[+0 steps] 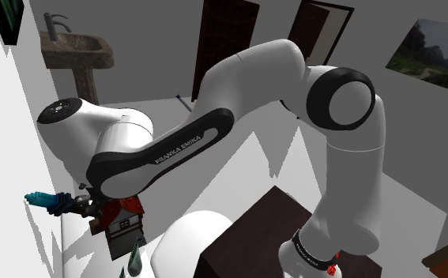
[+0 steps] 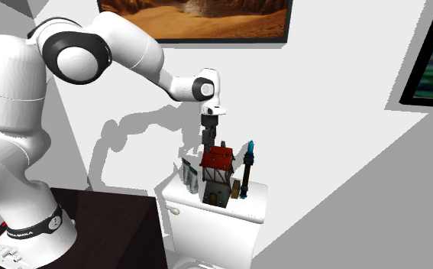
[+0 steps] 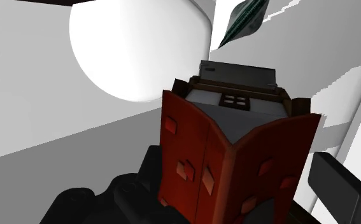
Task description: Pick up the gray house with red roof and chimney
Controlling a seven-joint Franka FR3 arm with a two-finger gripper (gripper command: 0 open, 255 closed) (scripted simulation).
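The end effector (image 2: 209,150) hangs straight down in the second exterior view, its tips level with the chimney of the gray house (image 2: 216,174). The house stands upright directly beneath it on the lid of a white cistern (image 2: 214,229). A dark rod with a teal tip (image 2: 248,170) stands just to one side of the end effector and a grey-green piece (image 2: 189,177) just to the other, both near the house but apart from it. In the shoulder view the white arm (image 1: 214,134) folds over from the dark stand (image 1: 261,229). The house's red roof peeks out just under the wrist, with the rod lying a little beyond the end effector. In the wrist view the red roof (image 3: 236,159) sits squarely between the black fingers (image 3: 344,184), which stand wide apart. A sliver of pale wall shows between that finger and the eave, so I judge the end effector released and straddling rather than clamped. The step in hand looks like the end of the approach. The next move calls for closing evenly on the roof's two sides, perhaps after settling slightly lower, then lifting straight up so that neither neighbour is knocked.
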